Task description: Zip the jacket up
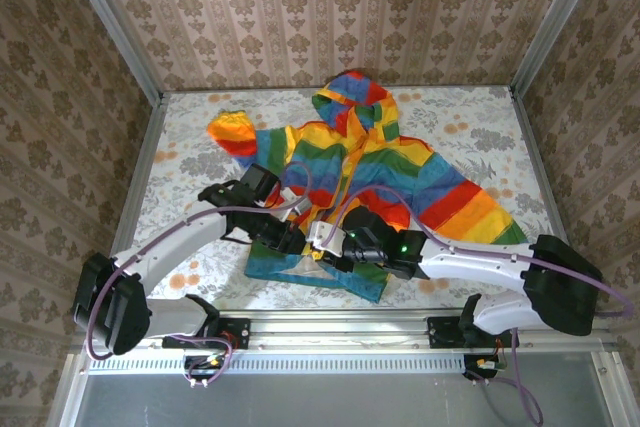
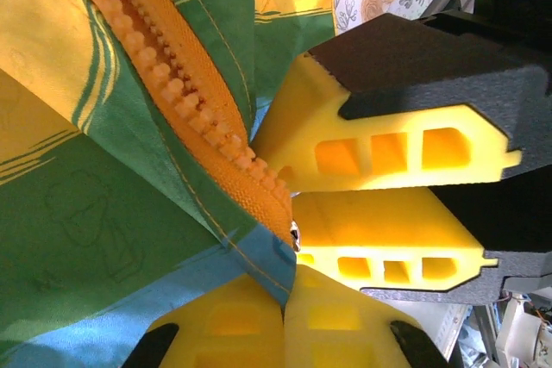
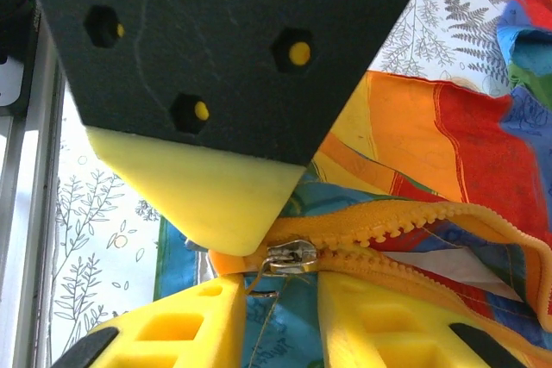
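The left hand [image 2: 285,295] pinches the bottom of the jacket [image 1: 400,162], lifted off the tabletop [image 1: 470,117], to hold it tight. The right hand [image 3: 280,290], spread a little, maybe wants the zipper slider [image 3: 291,256].

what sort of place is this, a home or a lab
Most likely a robot test booth, not a home: wallpaper-printed panels in a metal frame box in a table with a floral cover, and two robot arms are bolted to a rail at its near edge, over a jacket.
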You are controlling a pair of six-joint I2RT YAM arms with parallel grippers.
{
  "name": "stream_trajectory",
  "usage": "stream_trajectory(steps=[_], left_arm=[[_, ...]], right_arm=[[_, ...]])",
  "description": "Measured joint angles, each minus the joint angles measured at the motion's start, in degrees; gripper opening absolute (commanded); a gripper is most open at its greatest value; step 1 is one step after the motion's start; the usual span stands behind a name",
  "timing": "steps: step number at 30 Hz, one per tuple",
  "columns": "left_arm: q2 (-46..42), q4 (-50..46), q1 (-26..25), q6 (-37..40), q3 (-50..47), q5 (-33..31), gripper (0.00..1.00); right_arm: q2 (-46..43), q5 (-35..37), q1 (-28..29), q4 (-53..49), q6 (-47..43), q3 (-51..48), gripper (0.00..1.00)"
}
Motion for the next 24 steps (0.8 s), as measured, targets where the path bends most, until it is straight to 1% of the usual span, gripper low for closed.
stream_trajectory(steps=[3,8,10,13,16,18,22,24], left_arm=[[0.02,-0.22,0.0,0.0,0.22,-0.2,0.0],[0.07,-0.52,0.0,0.0,0.68,-0.57,0.0],[0.31,-0.85,0.04,0.0,1.31,-1.07,0.0],[0.92,-1.29,0.11,0.02,1.92,-1.92,0.0],[1.4,-1.46,0.11,0.02,2.05,-2.03,0.0],[1.55,-1.49,0.11,0.02,2.14,-2.12,0.0],[1.55,-1.49,0.09,0.02,2.16,-2.05,0.0],[1.55,-1.49,0.04,0.02,2.16,-2.03,0.0]], right_arm=[[0.11,0.26,0.0,0.2,0.02,0.0,0.25],[0.11,1.18,0.0,1.22,0.33,-0.09,0.08],[0.07,1.7,0.04,1.92,0.46,-0.46,0.03],[-0.17,2.23,0.04,2.99,0.68,-1.36,0.02],[-0.5,2.4,0.04,3.23,0.7,-1.81,0.03],[-0.57,2.54,0.04,3.8,0.85,-2.19,0.08],[-0.66,3.02,0.04,4.92,1.84,-2.73,0.27],[-0.68,3.17,0.04,5.49,1.77,-2.82,0.29]])
